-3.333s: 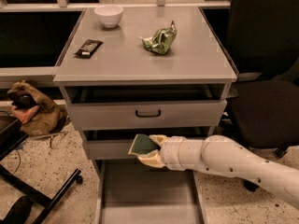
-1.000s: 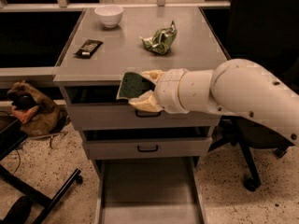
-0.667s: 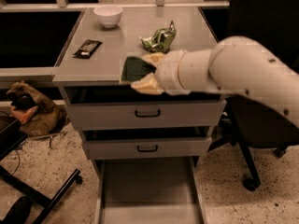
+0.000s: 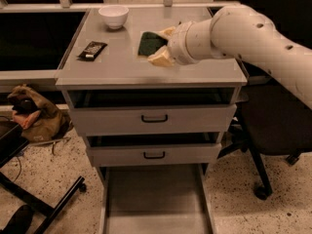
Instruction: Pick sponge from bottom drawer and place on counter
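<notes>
My gripper (image 4: 158, 45) is shut on the sponge (image 4: 147, 43), whose dark green top faces left. It holds the sponge just above the middle of the grey counter (image 4: 117, 67). The white arm comes in from the right. The bottom drawer (image 4: 153, 199) stands pulled out below, its flat grey floor bare. The crumpled green bag is hidden behind the gripper and arm.
A white bowl (image 4: 113, 16) stands at the counter's back left. A flat black wrapper (image 4: 92, 49) lies on its left side. Two grey drawers with black handles (image 4: 154, 118) are slightly open. A black chair (image 4: 273, 126) stands to the right, a brown bag (image 4: 31, 113) on the floor at left.
The gripper has lifted the sponge from in front of the second drawer up and over the counter, moving back toward its middle. The green bag is now covered by the arm.
</notes>
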{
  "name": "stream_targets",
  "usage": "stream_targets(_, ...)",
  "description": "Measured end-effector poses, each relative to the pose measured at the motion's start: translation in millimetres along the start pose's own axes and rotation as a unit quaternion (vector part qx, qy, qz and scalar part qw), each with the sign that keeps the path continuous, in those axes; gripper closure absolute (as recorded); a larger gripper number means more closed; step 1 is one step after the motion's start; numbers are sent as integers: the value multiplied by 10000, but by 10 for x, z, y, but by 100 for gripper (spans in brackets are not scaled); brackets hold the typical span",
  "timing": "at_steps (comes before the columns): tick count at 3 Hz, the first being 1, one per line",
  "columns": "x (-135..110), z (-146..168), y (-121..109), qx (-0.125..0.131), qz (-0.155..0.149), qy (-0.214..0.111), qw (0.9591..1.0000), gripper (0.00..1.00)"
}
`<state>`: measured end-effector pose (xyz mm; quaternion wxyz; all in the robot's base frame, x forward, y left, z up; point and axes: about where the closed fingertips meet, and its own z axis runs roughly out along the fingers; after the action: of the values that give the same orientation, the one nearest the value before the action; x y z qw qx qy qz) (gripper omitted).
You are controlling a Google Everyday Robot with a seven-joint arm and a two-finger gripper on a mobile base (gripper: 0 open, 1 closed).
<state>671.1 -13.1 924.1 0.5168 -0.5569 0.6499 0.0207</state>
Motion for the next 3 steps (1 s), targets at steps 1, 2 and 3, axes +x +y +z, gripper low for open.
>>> stream_targets(1,585,190,-293,130,423,600,9972,100)
stream_targets(2,1116,262,-392,128,964,1026,9900,100)
stream_targets(3,1366,245,-423,155,1174,1266,9849,100)
